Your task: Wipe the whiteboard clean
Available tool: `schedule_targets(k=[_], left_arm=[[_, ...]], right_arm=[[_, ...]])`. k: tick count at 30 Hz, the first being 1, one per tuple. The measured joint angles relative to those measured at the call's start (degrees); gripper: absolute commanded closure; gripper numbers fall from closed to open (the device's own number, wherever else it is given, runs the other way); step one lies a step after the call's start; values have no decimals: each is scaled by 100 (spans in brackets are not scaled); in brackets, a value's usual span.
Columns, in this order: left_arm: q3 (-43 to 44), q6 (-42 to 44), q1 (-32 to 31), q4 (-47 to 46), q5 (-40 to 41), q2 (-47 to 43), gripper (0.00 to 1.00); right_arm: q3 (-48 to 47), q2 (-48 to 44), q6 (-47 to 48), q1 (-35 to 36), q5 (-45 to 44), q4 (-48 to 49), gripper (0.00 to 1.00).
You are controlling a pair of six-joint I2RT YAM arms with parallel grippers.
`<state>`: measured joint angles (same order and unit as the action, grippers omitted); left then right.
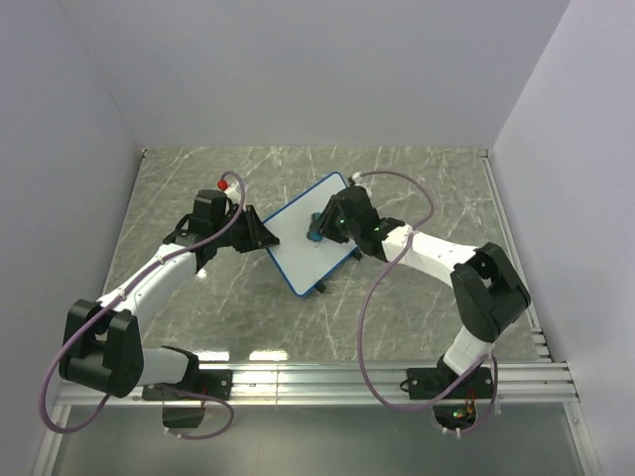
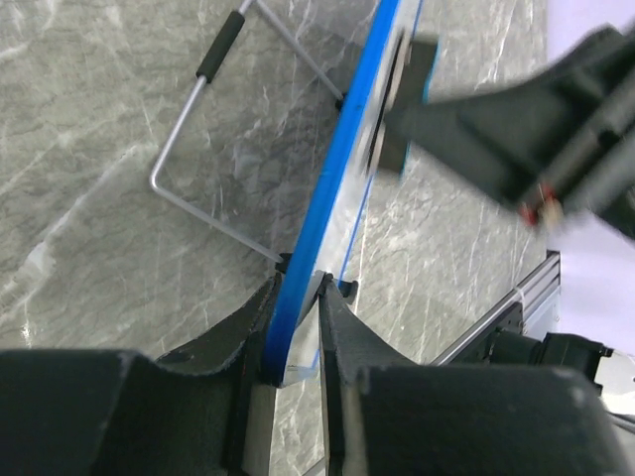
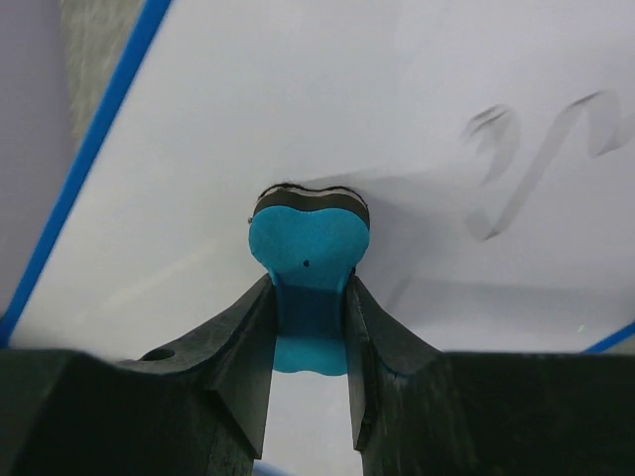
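Near the middle of the table [image 1: 198, 178], the whiteboard [image 1: 298, 248] is sitting skewed to the table's edges, between the two arms. The left gripper [image 1: 260, 238] is reaching in from the left and meeting the board's near-left edge. Its wrist view is showing the board edge-on, with the blue frame [image 2: 342, 169] running up from between the fingers. The left gripper [image 2: 298, 288] is pinching that frame, jaws narrow, one finger [image 2: 342, 327] on each face of the board. A thin wire stand [image 2: 218, 52] is sticking out from the board's back side, over the marble surface.

The right gripper [image 1: 317, 230] is coming in from the right, over the board's white face. It is holding a small blue eraser [image 1: 314, 236], jaws closed tight on it. From the right wrist, the eraser [image 3: 309, 260] is jutting out past the fingertips of the gripper [image 3: 309, 288], its dark pad pressing against the whiteboard [image 3: 298, 99]. Faint grey marks [image 3: 541, 149] are showing on the white surface, up and to the right of the eraser, well apart from it. Whether they are ink or shadow I cannot tell.
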<state>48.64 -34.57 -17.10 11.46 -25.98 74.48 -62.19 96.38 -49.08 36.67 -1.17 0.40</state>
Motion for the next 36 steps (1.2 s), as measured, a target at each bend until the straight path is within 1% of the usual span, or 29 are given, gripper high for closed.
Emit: schedule_targets(k=[5,9,14,19,23,26,31,36], left_arm=[[0,83,-31,-74,-83,114,100],[0,94,-55,-98,-118,125,100],[0,111,-63,-87,-127,122,100],[0,155,-74,-35,-140,81,100],[0,225,-79,52,-140,11,99],[-11,240,-85,81,-142,-44,100],[-55,238,-90,98,-166,-103,100],[-55,221,-87,103,-184,-103,100]], right_arm=[[-46,-181,-168,540,302,-177,100],[-50,-208,-186,595,352,-326,100],[-85,-164,-76,219,280,-549,100],[-269,107,170,-535,127,-632,100],[-662,505,463,-1141,74,-815,100],[-1021,813,636,-1434,52,-905,100],[-1056,861,660,-1384,72,-863,100],[-734,553,511,-949,50,-699,100]])
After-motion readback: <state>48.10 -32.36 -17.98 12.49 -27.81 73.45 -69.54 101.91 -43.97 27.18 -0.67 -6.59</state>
